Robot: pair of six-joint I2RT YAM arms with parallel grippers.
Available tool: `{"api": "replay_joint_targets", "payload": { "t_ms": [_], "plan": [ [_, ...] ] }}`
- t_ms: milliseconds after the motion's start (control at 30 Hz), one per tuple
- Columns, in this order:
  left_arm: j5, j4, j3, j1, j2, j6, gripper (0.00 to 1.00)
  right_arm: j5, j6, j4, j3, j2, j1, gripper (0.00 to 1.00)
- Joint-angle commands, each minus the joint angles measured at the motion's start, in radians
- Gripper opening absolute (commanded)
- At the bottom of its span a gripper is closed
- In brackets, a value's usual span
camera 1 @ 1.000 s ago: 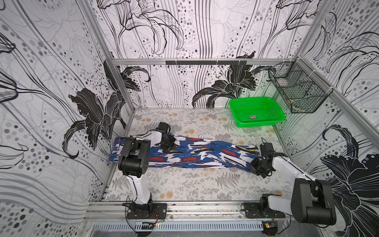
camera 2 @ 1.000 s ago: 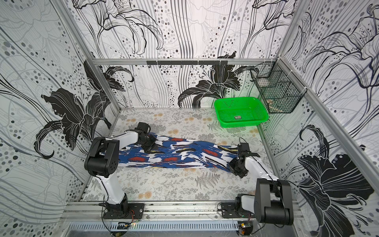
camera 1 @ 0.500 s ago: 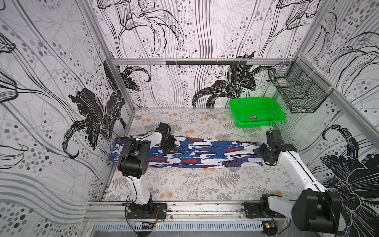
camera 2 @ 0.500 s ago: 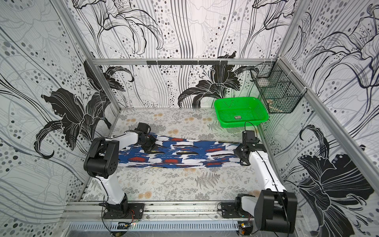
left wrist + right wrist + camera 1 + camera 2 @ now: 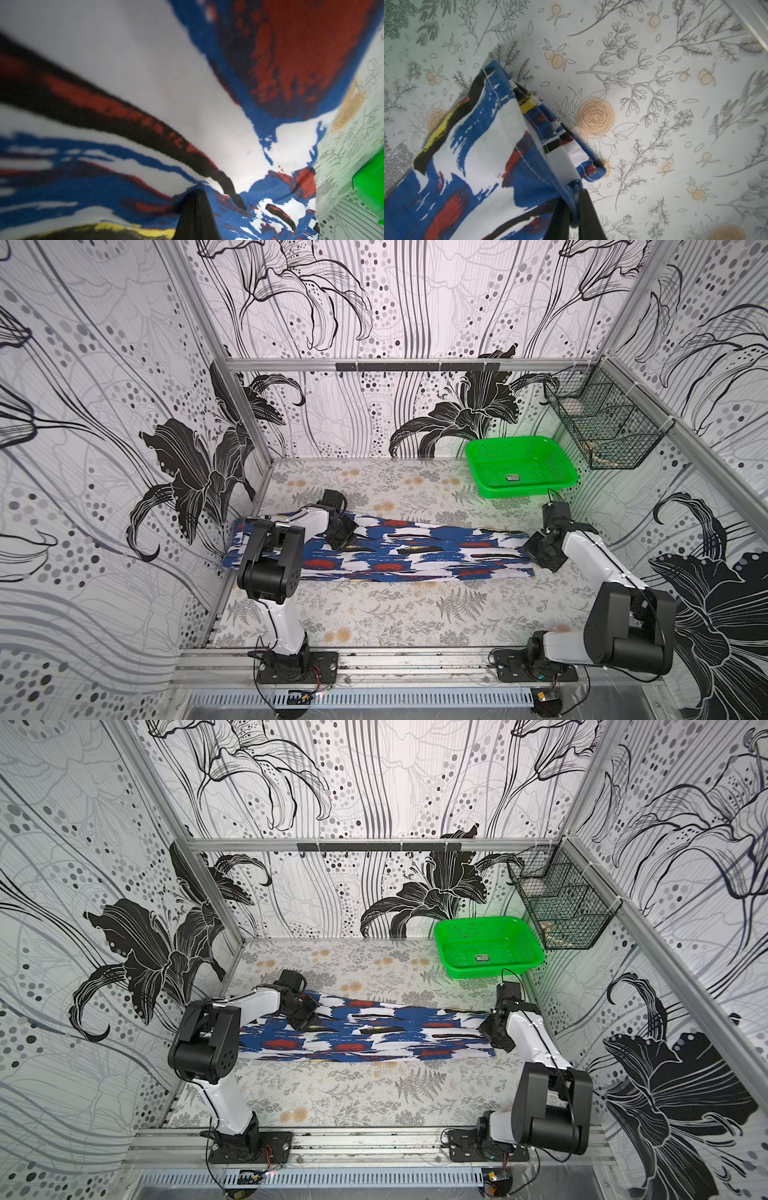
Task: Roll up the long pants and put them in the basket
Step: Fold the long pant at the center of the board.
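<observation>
1. The pants (image 5: 415, 549) (image 5: 365, 1031) stretch as a long folded band across the middle of the table (image 5: 374, 614). In both top views one end is at the left edge and the other is near the right edge.
2. The left gripper (image 5: 340, 531) (image 5: 305, 1013) sits low on the band's far side, toward its left end. Its own body hides the tips in both top views.
3. In the left wrist view the print (image 5: 166, 93) fills most of the frame, and creases in the cloth run together at the tip of a dark finger (image 5: 195, 216). The jaws are pressed together, nipping a fold of the pants.
4. The right gripper (image 5: 540, 549) (image 5: 492, 1029) meets the band at its right end, close to the table's right edge.
5. In the right wrist view two dark fingers (image 5: 588, 218) are closed on a blue hem, with the cloth squeezed between them. The stitched layers of the pants (image 5: 477, 155) fan out from that pinch, and the end casts a shadow on the table.
6. A green basket (image 5: 528, 489) stands at the table's far right corner, well apart from the pants. A wire basket (image 5: 606, 427) hangs on the right wall beside it.
</observation>
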Motion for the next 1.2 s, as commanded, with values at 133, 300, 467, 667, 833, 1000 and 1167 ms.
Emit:
{"api": "replay_joint_targets", "payload": {
  "t_ms": [133, 300, 467, 667, 833, 1000, 1167],
  "plan": [
    [-0.024, -0.032, -0.017, 0.0, -0.023, 0.005, 0.0, 0.044, -0.022, 0.009, -0.022, -0.003, -0.015, 0.14],
    [-0.024, -0.037, -0.023, 0.0, -0.032, 0.007, 0.0, -0.035, -0.019, 0.039, -0.041, -0.073, -0.016, 0.62],
    [-0.025, -0.037, -0.024, -0.016, -0.037, 0.001, 0.0, -0.192, 0.009, 0.083, -0.051, -0.171, -0.01, 0.66],
    [-0.039, -0.047, 0.005, -0.063, -0.019, -0.016, 0.0, -0.43, -0.012, 0.208, -0.009, -0.069, 0.038, 0.39],
    [-0.05, -0.048, 0.011, -0.1, -0.021, -0.037, 0.0, -0.44, -0.02, 0.222, 0.065, 0.049, 0.151, 0.0],
    [-0.061, -0.045, 0.015, -0.142, -0.01, -0.048, 0.0, -0.425, -0.012, 0.224, 0.104, 0.169, 0.214, 0.0],
    [-0.065, -0.035, 0.029, -0.199, 0.03, -0.063, 0.0, -0.357, -0.004, 0.193, 0.102, 0.233, 0.212, 0.0]
  ]
}}
